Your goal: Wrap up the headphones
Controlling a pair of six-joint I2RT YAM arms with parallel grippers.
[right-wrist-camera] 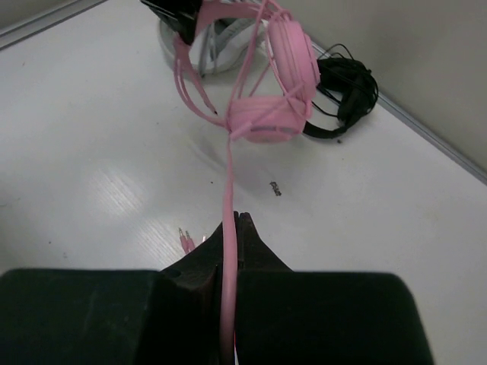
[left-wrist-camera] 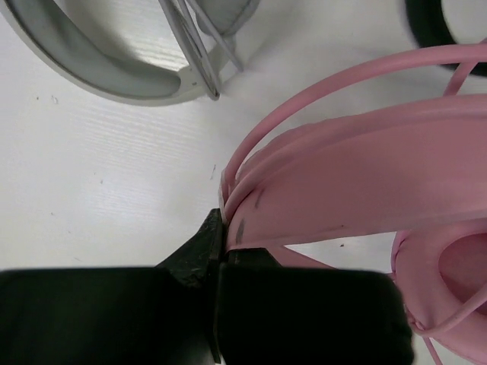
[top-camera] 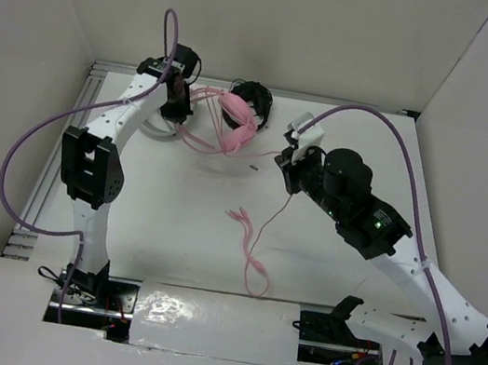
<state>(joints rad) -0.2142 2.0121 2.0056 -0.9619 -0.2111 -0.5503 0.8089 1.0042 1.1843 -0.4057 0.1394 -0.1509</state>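
Observation:
The pink headphones [top-camera: 238,122] are held up at the back of the table, with cable loops wound round the ear cups [right-wrist-camera: 268,115]. My left gripper [top-camera: 180,103] is shut on the pink headband [left-wrist-camera: 358,190], at its left end. My right gripper [top-camera: 287,164] is shut on the thin pink cable [right-wrist-camera: 227,228], which runs taut from the headphones into the jaws. The rest of the cable [top-camera: 254,260] trails over the table toward the front, its pink plugs [top-camera: 237,212] lying loose.
Grey-white headphones [top-camera: 158,125] lie under the left gripper, and also show in the left wrist view [left-wrist-camera: 114,61]. Black headphones [top-camera: 257,100] lie just behind the pink ones. A small dark speck [right-wrist-camera: 275,188] lies on the table. Walls close off the back and both sides.

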